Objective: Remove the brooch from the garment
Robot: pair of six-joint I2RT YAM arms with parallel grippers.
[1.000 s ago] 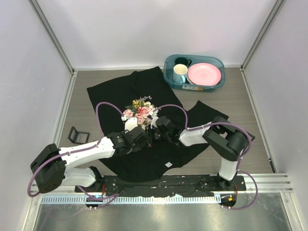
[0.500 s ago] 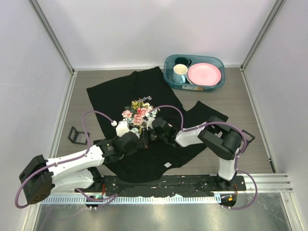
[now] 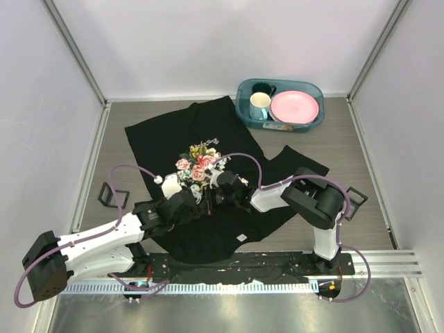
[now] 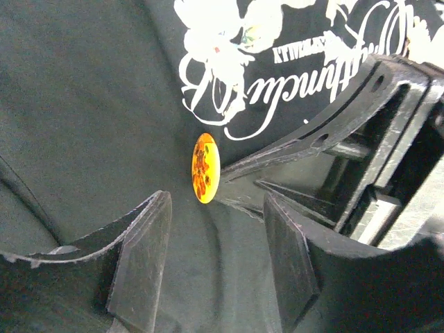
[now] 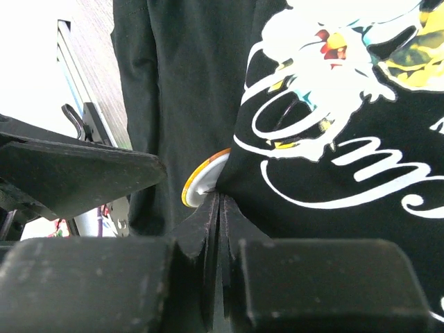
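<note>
The brooch (image 4: 205, 168), a small round orange-yellow badge, stands almost on edge on the black garment (image 4: 83, 104), just below the white lettering. My left gripper (image 4: 216, 260) is open, its fingers a short way short of the brooch, holding nothing. My right gripper (image 5: 219, 202) is shut on a fold of the garment (image 5: 187, 76) right behind the brooch (image 5: 201, 182), whose white back shows. In the top view both grippers (image 3: 202, 200) (image 3: 215, 197) meet tip to tip below the rose print; the brooch is hidden there.
A blue bin (image 3: 238, 97) at the back right holds a cup (image 3: 259, 105) and a pink plate (image 3: 295, 107). Black clips lie on the table at the left (image 3: 111, 195) and the right (image 3: 355, 198). The garment (image 3: 166, 132) covers the table's middle.
My left gripper has opened and its arm has drawn back toward the near left. My right gripper has closed tighter on the cloth and shifted slightly left.
</note>
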